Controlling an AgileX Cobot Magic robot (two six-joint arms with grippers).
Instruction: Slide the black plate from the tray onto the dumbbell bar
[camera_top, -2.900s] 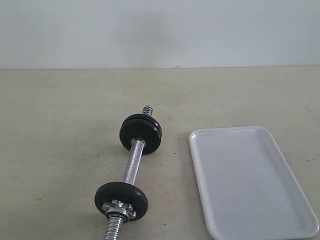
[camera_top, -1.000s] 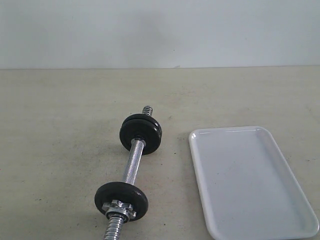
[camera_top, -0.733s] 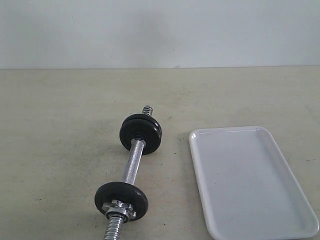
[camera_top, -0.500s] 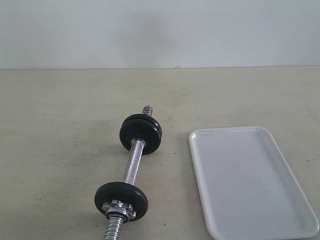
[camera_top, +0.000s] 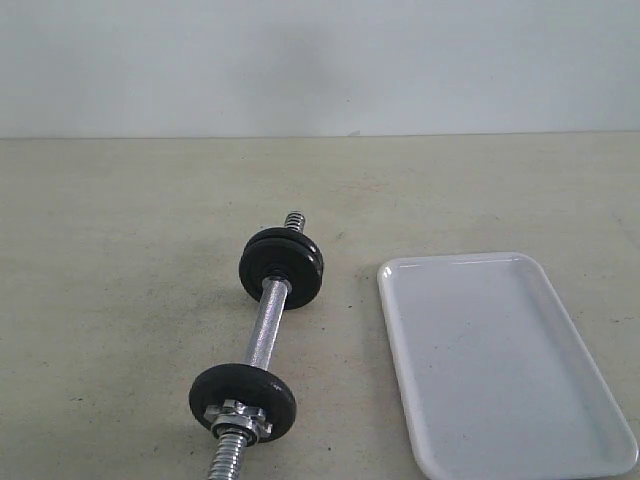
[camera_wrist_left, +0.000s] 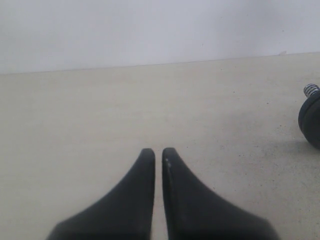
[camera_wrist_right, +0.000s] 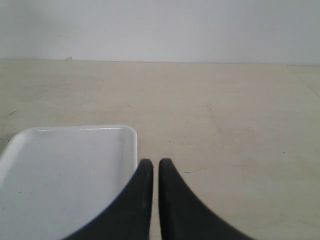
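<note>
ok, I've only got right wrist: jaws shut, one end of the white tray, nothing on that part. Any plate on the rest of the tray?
Observer: None. The exterior view shows the whole tray with no disc on it.
Operator: Where's the bar?
Observer: The dumbbell bar lies on the table, left of the tray in that view and apart from it, with the far discs and the near disc on it.
Operator: Left arm?
Observer: Left gripper has its jaws shut, nothing between them.
</note>
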